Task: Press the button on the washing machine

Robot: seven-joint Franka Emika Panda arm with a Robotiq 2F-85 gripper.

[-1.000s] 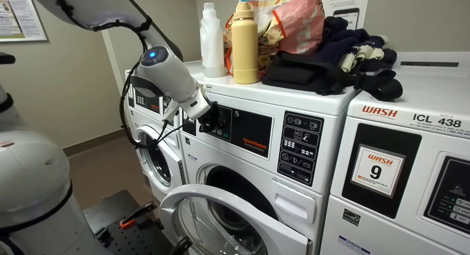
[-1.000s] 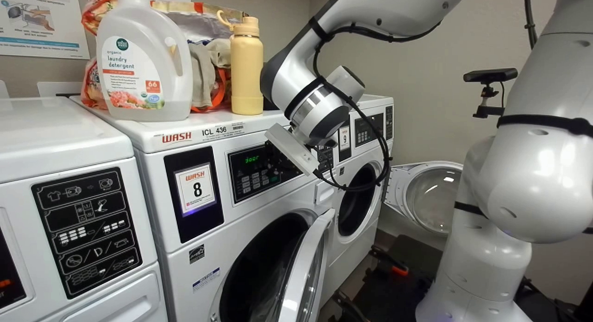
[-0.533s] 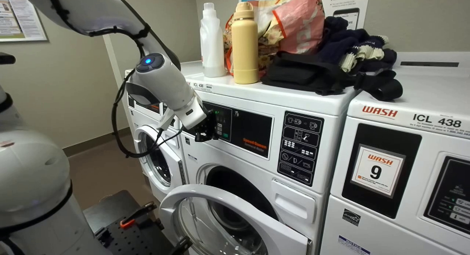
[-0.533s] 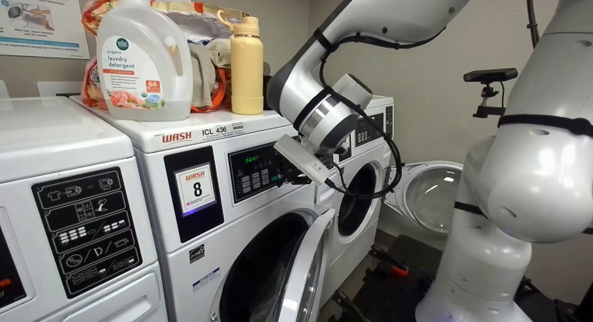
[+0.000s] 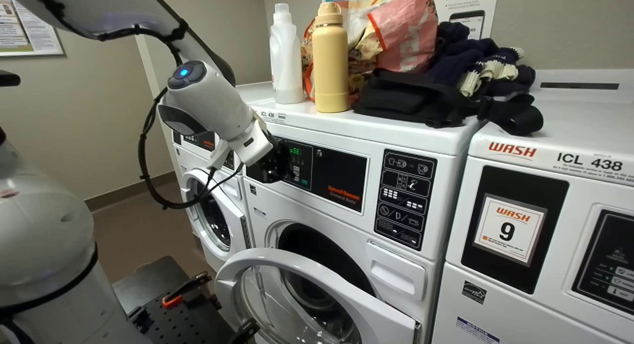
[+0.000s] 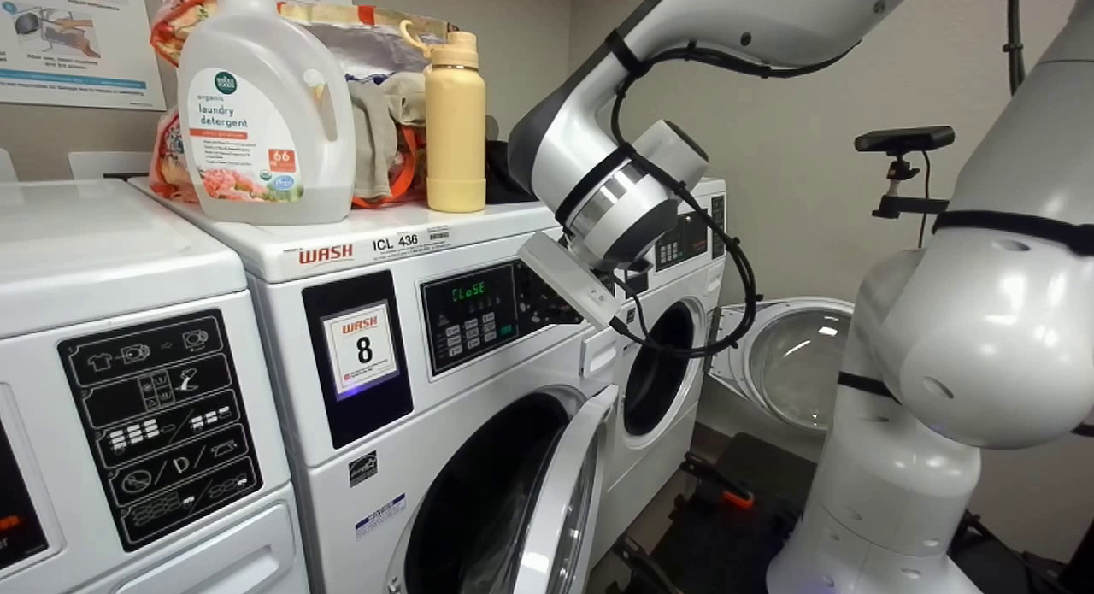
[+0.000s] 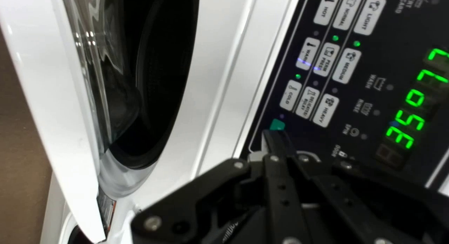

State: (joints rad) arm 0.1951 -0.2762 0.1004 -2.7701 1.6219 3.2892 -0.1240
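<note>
The washing machine [image 5: 322,131] is a white front-loader with its round door [image 6: 564,517] standing open. Its black control panel [image 6: 453,320] has grey keys and a lit green display [image 7: 417,96] reading "CLoSE". A small green key [image 7: 277,124] sits at the panel's lower edge and also shows in both exterior views [image 6: 506,329] [image 5: 303,181]. My gripper [image 7: 274,132] is shut and empty. In the wrist view its joined fingertips cover part of the green key. In the exterior views the gripper [image 5: 286,170] hangs in front of the panel. I cannot tell whether it touches.
A detergent bottle [image 6: 265,107], a yellow flask [image 6: 455,124], a bag [image 5: 411,32] and dark clothes [image 5: 460,57] sit on the machine. A white "9" machine [image 5: 455,294] adjoins it. The open door juts out below the gripper.
My gripper has drawn back a little from the panel, dipping and then rising slightly. The display has changed from "door" to "CLoSE".
</note>
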